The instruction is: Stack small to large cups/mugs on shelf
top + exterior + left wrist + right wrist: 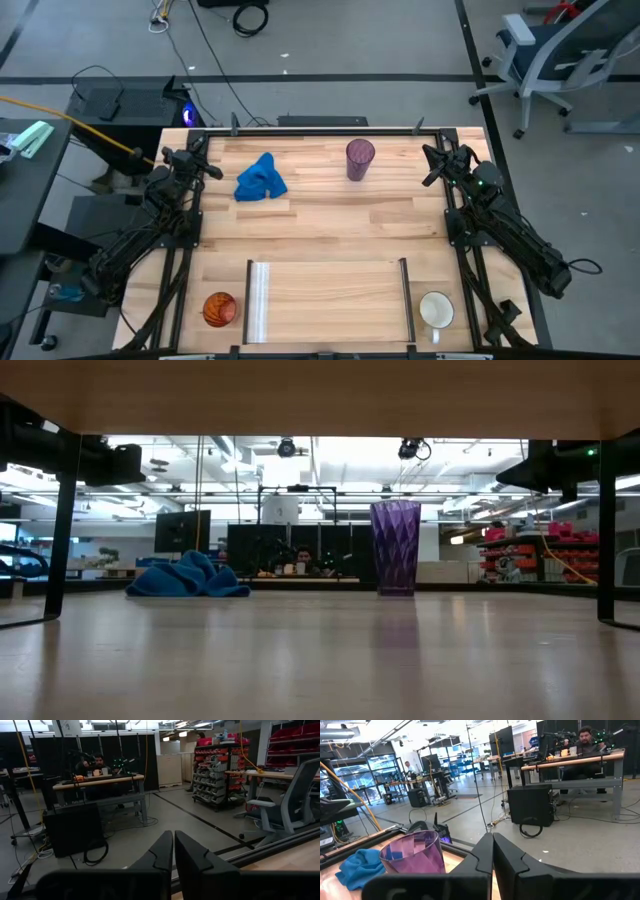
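A purple translucent tumbler (pixel 360 158) stands upright on its base at the table's far middle; it also shows in the low view (pixel 395 547) and the right wrist view (pixel 415 852). A small orange cup (pixel 220 308) stands at the near left. A white handled mug (pixel 436 311) stands at the near right. The light-wood shelf (pixel 330 295), with a silver rail at its left end and a thin dark rail at its right end, lies between them. My left gripper (pixel 173 851) is shut and empty at the far left edge. My right gripper (pixel 493 852) is shut and empty at the far right edge.
A crumpled blue cloth (pixel 261 180) lies on the table at the far left, left of the tumbler. A person sits at a desk in the room beyond the table (pixel 585 740). An office chair (pixel 550 55) stands off the table's far right.
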Robot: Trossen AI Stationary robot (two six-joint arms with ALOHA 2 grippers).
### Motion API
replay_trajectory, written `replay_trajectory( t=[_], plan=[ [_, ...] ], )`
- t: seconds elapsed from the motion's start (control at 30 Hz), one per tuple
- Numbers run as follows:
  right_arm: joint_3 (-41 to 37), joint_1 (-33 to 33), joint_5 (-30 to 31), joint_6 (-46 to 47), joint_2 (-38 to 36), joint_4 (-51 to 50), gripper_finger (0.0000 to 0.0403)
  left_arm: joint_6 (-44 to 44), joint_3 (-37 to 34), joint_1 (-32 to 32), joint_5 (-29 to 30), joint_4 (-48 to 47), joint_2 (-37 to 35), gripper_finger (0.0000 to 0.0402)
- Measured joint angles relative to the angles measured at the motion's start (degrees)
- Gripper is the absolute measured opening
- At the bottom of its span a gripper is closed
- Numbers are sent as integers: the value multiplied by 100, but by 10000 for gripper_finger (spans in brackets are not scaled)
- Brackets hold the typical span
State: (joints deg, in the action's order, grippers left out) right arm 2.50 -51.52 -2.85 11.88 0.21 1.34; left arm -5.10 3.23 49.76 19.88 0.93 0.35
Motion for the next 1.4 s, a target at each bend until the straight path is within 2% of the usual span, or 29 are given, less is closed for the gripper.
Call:
replay_trajectory(
  t=[0.13,0.27,0.5,0.7,0.8,0.9,1.0,1.17,1.27,1.4],
  plan=[
    [0,1,1,0,1,0,16,16,1,-1,0,1,0,28],
    [0,0,0,22,0,0,16,483,-1,0,0,6,1,32],
    [0,1,0,1103,1,4,16,605,0,0,0,7,0,22],
    [0,0,-14,1451,2,110,16,597,1,-1,-1,7,0,19],
    [0,1,-206,1458,2,383,16,597,0,-1,0,-5,1,23],
    [131,0,-742,1460,4,811,16,595,-1,0,-1,-41,-1,26],
    [595,2,-1163,1399,4,1029,16,593,-1,0,0,-39,-1,26],
    [1732,2,-1206,900,333,839,16,592,-1,-1,-1,-37,0,20],
    [2525,1,-1204,764,857,485,16,592,-1,0,0,-33,1,16],
    [3836,-9,-1207,593,2044,-517,16,590,1,0,-1,-33,0,19]
  ],
)
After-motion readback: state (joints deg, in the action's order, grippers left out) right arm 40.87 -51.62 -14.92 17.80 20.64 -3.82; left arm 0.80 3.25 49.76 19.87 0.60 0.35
